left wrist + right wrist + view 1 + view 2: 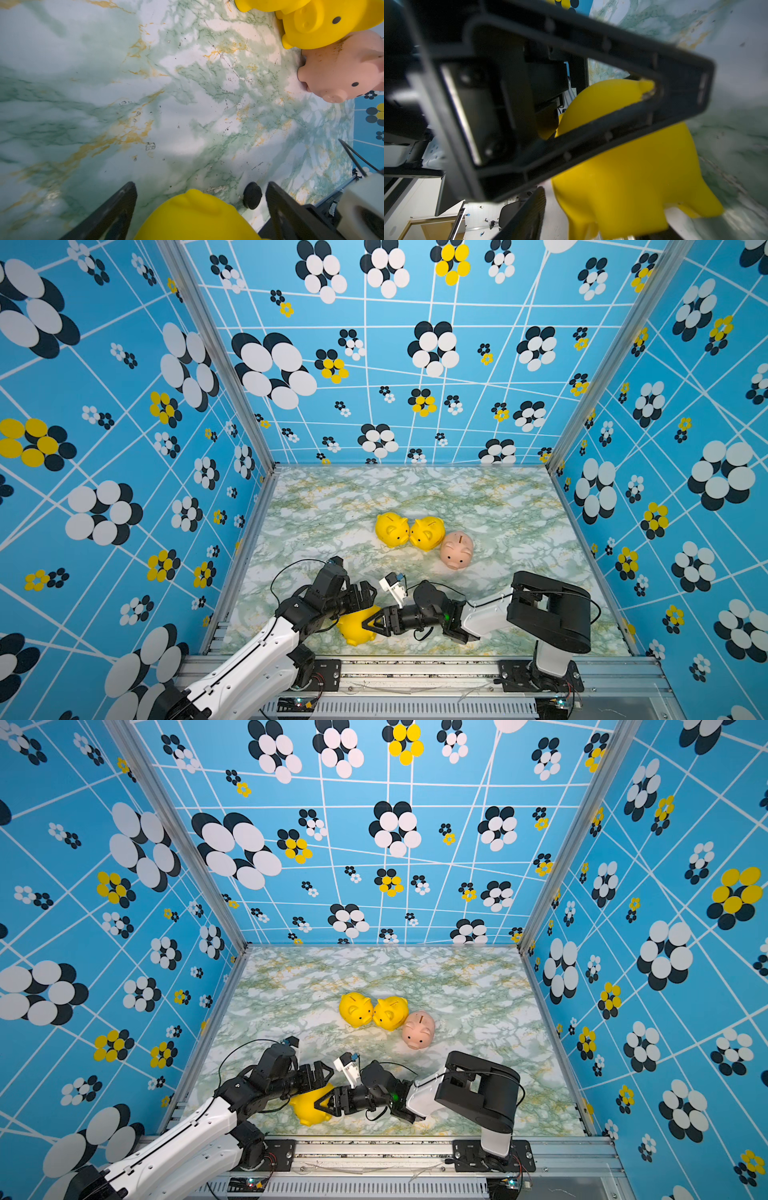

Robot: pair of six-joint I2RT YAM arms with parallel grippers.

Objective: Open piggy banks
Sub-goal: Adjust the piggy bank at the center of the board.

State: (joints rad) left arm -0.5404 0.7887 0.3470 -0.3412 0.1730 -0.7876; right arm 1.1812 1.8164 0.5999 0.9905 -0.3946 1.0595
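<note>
left gripper [199,199] is spread wide around the near yellow pig [357,624], right gripper [372,624] half-closed against it, grip unclear, next it needs the belly plug.

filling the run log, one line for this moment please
left gripper: open around yellow piggy bank | right gripper: at same bank | loose black plug on table | three banks untouched

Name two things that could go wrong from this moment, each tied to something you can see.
1. The near yellow piggy bank sits between the left gripper and the right gripper. It is smooth and rounded, so it may slip or squirt out if squeezed off-centre.
2. A loose black disc lies on the table beside the left gripper. It could be knocked away or pinched.
</note>
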